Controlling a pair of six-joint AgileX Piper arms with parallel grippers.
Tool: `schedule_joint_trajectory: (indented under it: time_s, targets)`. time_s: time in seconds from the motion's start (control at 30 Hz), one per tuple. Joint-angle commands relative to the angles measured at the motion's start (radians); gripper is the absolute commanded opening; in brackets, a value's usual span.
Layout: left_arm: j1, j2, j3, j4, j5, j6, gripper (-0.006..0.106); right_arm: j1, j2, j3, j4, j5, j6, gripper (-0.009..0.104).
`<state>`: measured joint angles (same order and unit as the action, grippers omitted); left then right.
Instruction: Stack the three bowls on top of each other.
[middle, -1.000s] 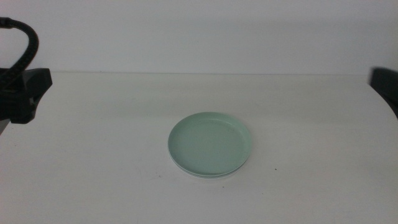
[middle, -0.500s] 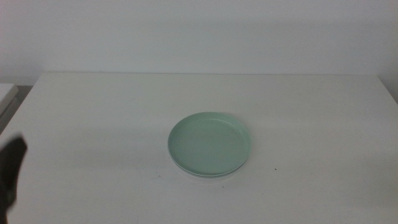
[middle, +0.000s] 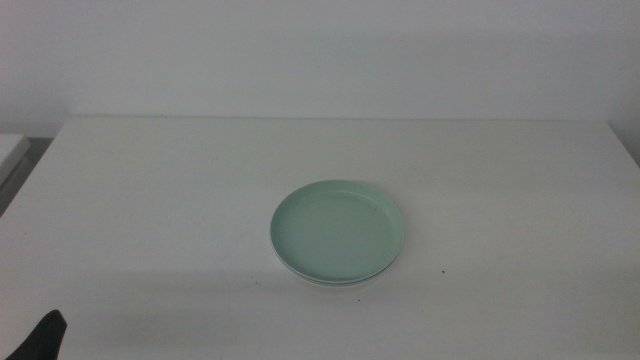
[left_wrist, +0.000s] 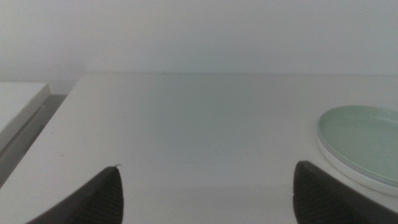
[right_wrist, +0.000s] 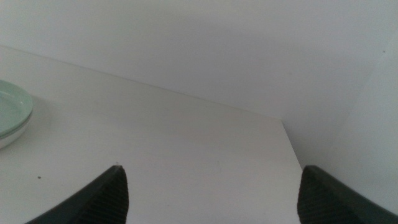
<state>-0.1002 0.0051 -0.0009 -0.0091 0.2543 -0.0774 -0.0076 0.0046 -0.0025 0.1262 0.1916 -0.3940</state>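
The left pincer (middle: 42, 338) waits at the worktop's (middle: 150, 200) near left corner, jaws apart and empty. At the centre one stack stands: the mint green bowl (middle: 338, 232) on top, two paler rims showing beneath it, so three bowls appear nested. The right pincer (right_wrist: 208, 202), jaws apart, idles by the right edge.

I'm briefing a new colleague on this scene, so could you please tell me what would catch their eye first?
The mint green bowl sits topmost on a stack at the middle of the white table, with paler rims just showing beneath it. Both arms are drawn back: the left claw hangs open near the table's front left corner, and the right claw hangs open over the right side, both empty.
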Motion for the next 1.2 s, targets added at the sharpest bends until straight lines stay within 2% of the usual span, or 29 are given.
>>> schedule_joint_trajectory:
  time_s: [0.0,0.07,0.23,0.33,0.5,0.53,0.57,0.63,0.73,0.8,0.93,1.17]
  targets:
    - [0.001,-0.005,0.001,-0.006,-0.004,-0.002,0.094,-0.004,-0.005,0.003,0.0,-0.004,-0.004,0.092]
    - [0.001,-0.005,0.001,0.002,-0.006,-0.002,0.094,-0.004,-0.005,0.003,0.026,-0.004,-0.004,0.092]
    - [0.001,-0.005,0.001,0.002,-0.011,-0.002,0.094,-0.004,-0.005,0.003,0.149,-0.004,-0.004,0.092]
    - [0.001,-0.005,0.001,0.019,-0.011,-0.002,0.094,-0.004,-0.005,0.003,0.175,-0.004,-0.004,0.092]
    - [0.001,-0.005,0.001,0.019,-0.011,-0.002,0.094,-0.004,-0.005,0.003,0.175,-0.004,-0.004,0.092]
    - [0.001,-0.005,0.001,0.019,-0.011,-0.002,0.094,-0.004,-0.005,0.003,0.166,-0.009,0.002,0.092]
    - [0.001,-0.005,0.001,0.019,-0.011,-0.002,0.094,-0.004,-0.005,0.003,0.138,-0.043,0.077,0.092]
    - [0.001,-0.005,0.001,0.019,-0.011,-0.002,0.094,-0.004,-0.005,0.003,0.123,-0.073,0.223,0.092]
    - [0.001,-0.005,0.001,0.019,-0.011,-0.002,0.094,-0.004,-0.005,0.003,-0.002,-0.111,0.385,0.092]
    - [0.001,-0.005,0.001,0.019,-0.011,-0.002,0.094,-0.004,-0.005,0.003,-0.046,-0.125,0.448,0.092]
    - [0.001,-0.005,0.001,0.019,-0.011,-0.002,0.094,-0.004,-0.005,0.003,-0.019,-0.16,0.455,0.092]
    - [0.001,-0.005,0.001,0.019,-0.011,-0.002,0.094,-0.004,-0.005,0.003,-0.017,-0.171,0.453,0.092]
